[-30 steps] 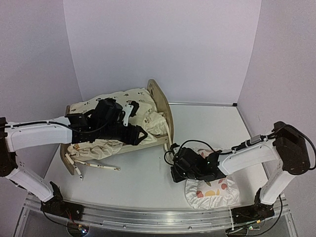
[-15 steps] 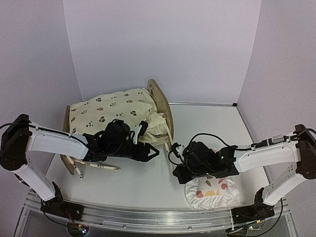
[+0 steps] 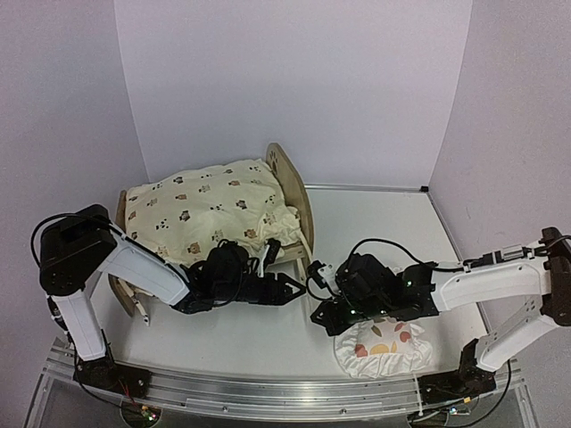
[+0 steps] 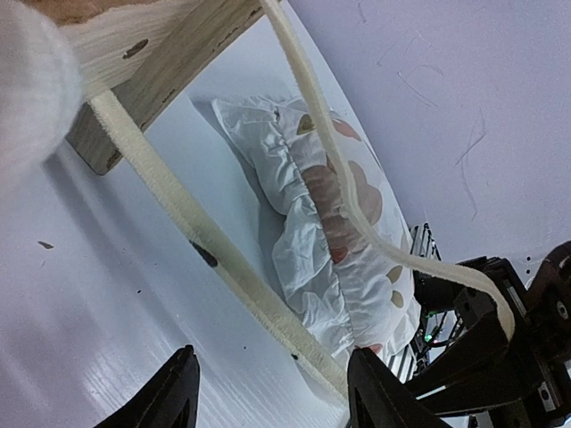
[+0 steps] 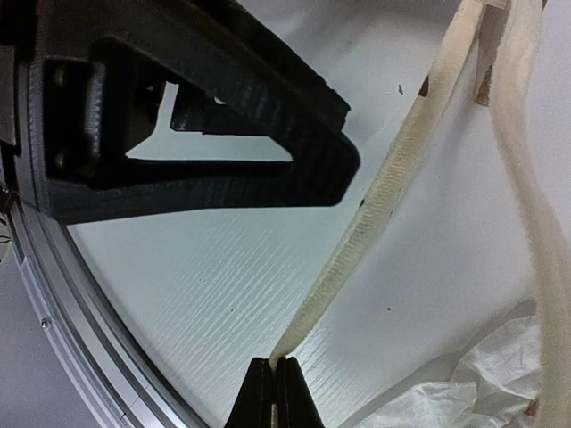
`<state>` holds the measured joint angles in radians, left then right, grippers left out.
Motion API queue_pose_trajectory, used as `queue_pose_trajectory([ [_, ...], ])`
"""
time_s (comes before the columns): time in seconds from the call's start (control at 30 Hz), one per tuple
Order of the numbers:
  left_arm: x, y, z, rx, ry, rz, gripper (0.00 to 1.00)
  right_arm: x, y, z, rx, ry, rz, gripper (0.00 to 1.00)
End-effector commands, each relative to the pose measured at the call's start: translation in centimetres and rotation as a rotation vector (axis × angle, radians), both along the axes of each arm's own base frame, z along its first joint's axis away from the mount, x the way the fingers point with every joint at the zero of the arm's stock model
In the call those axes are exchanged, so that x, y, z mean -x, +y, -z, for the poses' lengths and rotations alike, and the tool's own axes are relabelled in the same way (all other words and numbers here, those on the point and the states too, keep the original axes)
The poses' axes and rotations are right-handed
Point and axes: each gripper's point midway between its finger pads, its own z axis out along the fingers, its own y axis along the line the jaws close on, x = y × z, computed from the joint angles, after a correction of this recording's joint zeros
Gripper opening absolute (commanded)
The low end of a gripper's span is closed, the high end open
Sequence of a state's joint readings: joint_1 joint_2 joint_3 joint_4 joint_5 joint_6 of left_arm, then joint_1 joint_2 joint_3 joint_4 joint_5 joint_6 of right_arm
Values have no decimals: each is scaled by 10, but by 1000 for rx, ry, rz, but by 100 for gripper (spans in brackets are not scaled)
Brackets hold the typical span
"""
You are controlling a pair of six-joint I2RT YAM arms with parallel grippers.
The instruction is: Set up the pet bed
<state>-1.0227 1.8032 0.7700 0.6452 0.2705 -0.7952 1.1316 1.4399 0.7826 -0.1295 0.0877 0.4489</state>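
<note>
Left tool (image 4: 272, 379): I see the fingers spread, gripping nothing.
Right tool (image 5: 273, 383): pinched shut on the cream strap (image 5: 379, 214) end.
Pet bed (image 3: 287, 174): I can see part of the base, the cushion (image 3: 201, 209) covers the rest.

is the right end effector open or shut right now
Shut. In the right wrist view the right end effector has its fingertips pressed together, pinching the end of the cream strap.

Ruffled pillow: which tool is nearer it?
Right. The right tool, shut on a cream strap, is by the far left corner of the ruffled pillow; the left tool lies farther left.
</note>
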Motion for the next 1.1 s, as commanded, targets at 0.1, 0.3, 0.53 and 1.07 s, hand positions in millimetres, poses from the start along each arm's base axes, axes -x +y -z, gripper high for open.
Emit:
queue_pose_trajectory([
  [0.1,3,-33,-24,187,16,44,49,14,2,-6,-34,40,-53,0],
  [0.3,8,-48,-21,254,44,79,24,16,1,-7,-43,45,-57,0],
  [0.53,21,-43,-15,280,60,102,0,26,-6,-6,-47,69,-83,26],
  [1.07,78,-15,13,165,63,141,0,15,-36,-13,26,-8,0,97],
])
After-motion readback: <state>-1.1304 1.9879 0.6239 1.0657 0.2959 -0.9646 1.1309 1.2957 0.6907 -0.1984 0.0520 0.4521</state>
